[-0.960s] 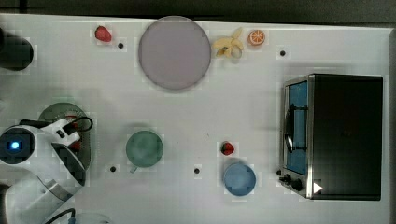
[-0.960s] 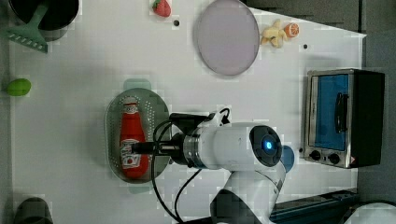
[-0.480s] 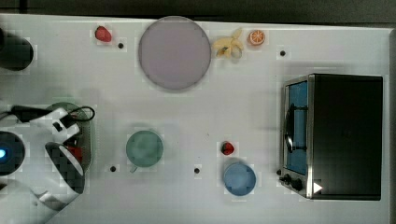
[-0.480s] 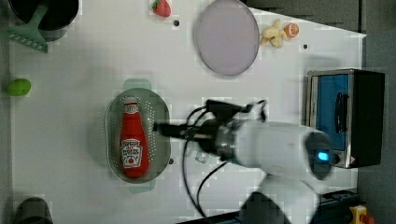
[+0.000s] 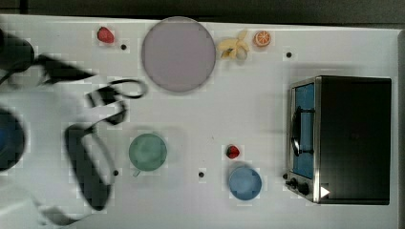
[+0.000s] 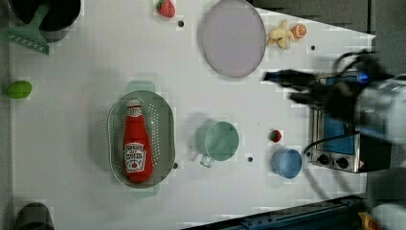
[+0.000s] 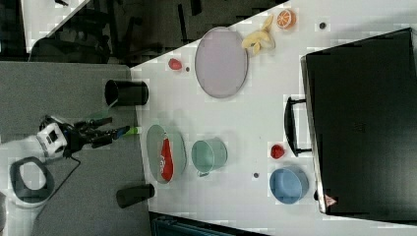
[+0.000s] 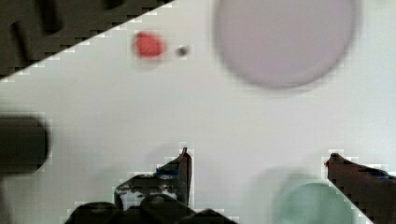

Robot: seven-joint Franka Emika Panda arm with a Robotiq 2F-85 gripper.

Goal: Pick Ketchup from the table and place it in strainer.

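Lying label-up in the pale mint perforated oval strainer (image 6: 163,139), red plastic ketchup bottle (image 6: 135,143), cap toward twelve o'clock in left view, my gripper (image 8: 257,161) spread wide and empty in wrist view.

We see an arm (image 7: 29,164) with white, rounded shells and dark grey joint bands, one of them forming a ring around a pale cap in the right view. A blue light glows on its side (image 6: 365,76) in the left view. A thin black cable (image 7: 61,179) loops from the wrist down along the arm. The gripper (image 8: 257,161) is black, with two slim dark fingers (image 8: 184,168) that carry small blue marks near their tips; its body behind them looks dark and blocky.
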